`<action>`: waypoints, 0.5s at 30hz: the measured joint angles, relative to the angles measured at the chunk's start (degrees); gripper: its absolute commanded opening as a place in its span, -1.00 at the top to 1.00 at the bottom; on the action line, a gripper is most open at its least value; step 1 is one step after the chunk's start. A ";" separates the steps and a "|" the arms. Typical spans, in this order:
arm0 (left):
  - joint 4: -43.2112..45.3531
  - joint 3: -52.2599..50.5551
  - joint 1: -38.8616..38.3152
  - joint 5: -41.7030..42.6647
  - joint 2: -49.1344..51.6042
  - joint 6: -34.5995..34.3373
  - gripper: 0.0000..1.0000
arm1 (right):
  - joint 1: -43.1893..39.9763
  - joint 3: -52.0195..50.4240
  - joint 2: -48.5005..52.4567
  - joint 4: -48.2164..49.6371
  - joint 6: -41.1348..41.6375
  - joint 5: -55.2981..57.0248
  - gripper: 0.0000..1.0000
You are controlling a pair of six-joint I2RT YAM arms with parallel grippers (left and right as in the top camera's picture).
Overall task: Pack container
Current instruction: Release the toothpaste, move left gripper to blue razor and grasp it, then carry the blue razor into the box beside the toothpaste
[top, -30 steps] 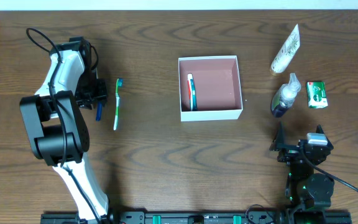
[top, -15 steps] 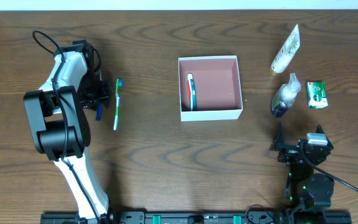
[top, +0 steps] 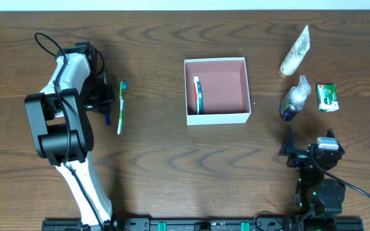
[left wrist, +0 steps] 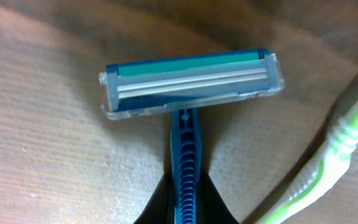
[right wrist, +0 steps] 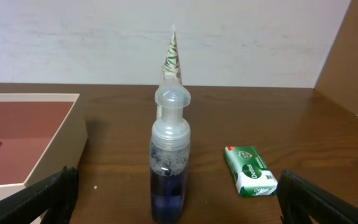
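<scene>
The container [top: 216,117], a square white-walled box with a pink-brown inside, stands mid-table and holds a red, white and blue tube [top: 198,94]; its corner shows in the right wrist view [right wrist: 55,146]. My left gripper [top: 101,108] at the far left is shut on the handle of a blue razor [left wrist: 188,87], whose head sits just above the table. A green and white toothbrush [top: 121,106] lies just right of it, also in the left wrist view [left wrist: 328,149]. My right gripper [right wrist: 176,205] is open and empty at the front right.
A clear bottle of purple liquid [right wrist: 169,163] stands in front of the right gripper, with a green soap bar [right wrist: 250,171] to its right and a white tube [top: 295,52] behind. These also show at the right in the overhead view [top: 295,99].
The left arm has shifted slightly toward the razor and closed on its handle; the razor looks slightly turned. The right arm has not moved.
</scene>
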 measured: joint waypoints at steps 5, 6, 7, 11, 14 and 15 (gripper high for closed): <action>-6.27 2.75 0.00 0.00 0.31 -0.24 0.88 | 0.00 0.00 0.00 0.00 0.00 0.00 -0.98; -7.78 4.57 0.00 0.00 0.31 -0.42 0.88 | 0.00 0.00 0.00 0.00 0.00 0.00 -0.98; -8.96 6.69 0.00 0.00 0.22 -0.68 0.88 | 0.00 0.00 0.00 0.00 -0.02 0.00 -0.98; -14.38 17.14 -0.66 1.62 -0.98 -2.14 0.88 | 0.00 0.00 0.00 0.00 -0.02 0.00 -0.99; -14.82 24.76 -3.48 4.66 -4.26 -3.85 0.88 | 0.00 0.00 0.00 0.00 0.00 0.00 -0.98; -14.29 26.43 -4.98 5.27 -5.51 -4.55 0.88 | 0.00 0.00 0.00 0.00 -0.02 0.00 -0.98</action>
